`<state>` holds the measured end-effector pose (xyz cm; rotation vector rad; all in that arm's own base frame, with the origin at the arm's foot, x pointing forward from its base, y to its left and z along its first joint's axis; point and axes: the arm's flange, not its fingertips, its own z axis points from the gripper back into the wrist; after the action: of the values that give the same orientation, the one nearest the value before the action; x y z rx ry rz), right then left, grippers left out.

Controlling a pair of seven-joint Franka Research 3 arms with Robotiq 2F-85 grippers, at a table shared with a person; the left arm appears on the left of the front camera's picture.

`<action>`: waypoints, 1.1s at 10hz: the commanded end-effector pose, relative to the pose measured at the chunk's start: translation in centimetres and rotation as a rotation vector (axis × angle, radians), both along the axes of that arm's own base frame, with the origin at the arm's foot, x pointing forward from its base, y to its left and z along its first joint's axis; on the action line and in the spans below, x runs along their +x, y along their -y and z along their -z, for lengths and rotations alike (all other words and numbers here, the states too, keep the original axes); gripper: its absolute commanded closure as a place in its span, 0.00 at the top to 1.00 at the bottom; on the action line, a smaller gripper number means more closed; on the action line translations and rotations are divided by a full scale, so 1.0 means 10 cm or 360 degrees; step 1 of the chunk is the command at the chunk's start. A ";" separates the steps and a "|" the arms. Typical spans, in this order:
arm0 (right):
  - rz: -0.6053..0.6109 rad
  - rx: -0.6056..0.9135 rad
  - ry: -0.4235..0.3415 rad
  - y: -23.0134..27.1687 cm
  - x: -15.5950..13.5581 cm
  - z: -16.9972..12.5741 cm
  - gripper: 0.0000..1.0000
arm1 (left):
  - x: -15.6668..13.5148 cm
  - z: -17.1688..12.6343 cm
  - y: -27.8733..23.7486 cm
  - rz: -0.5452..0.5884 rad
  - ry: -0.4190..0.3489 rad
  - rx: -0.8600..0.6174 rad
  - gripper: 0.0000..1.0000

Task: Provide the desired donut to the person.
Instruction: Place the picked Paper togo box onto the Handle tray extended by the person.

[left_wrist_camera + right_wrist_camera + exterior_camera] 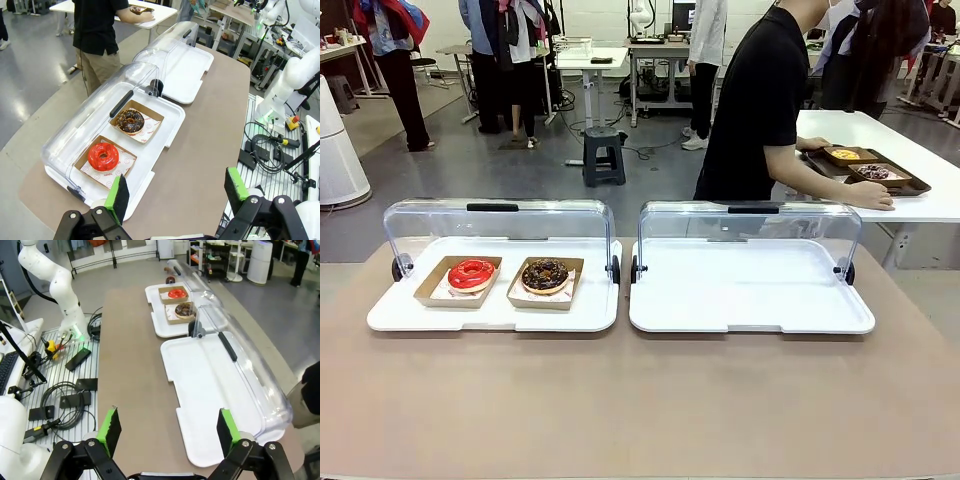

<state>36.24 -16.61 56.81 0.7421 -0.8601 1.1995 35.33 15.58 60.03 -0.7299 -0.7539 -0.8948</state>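
Note:
A red glazed donut (471, 273) and a chocolate donut (545, 274) lie in cardboard boxes on the left white tray (490, 315), under its raised clear lid. In the left wrist view the red donut (103, 156) is nearer than the chocolate donut (130, 121). My left gripper (175, 195) hangs open above the table's near edge, nothing between its green pads. My right gripper (169, 429) is open too, above the table beside the empty right tray (210, 390). The person in black (760, 100) stands at the far side, turned away, hands on a brown tray (865, 168) of donuts on another table.
The right white tray (750, 295) holds nothing and its clear lid (750, 222) is raised. A white side table (920, 190) stands at the far right. Other people stand in the background. Cables and boxes lie on a rack (60, 390) beside the table.

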 end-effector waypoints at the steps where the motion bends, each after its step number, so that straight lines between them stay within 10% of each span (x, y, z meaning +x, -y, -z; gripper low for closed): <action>1: 0.0001 0.0033 0.0030 0.00 0.02 0.02 1.00 | -0.01 0.00 -0.02 0.0017 0.0009 0.0003 1.00; 11: 0.0001 0.0033 0.0030 0.00 0.02 0.02 1.00 | -0.01 0.00 -0.02 0.0017 0.0009 0.0003 1.00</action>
<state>36.20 -16.69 56.82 0.7401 -0.8605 1.1972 35.33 15.58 60.03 -0.7299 -0.7539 -0.8948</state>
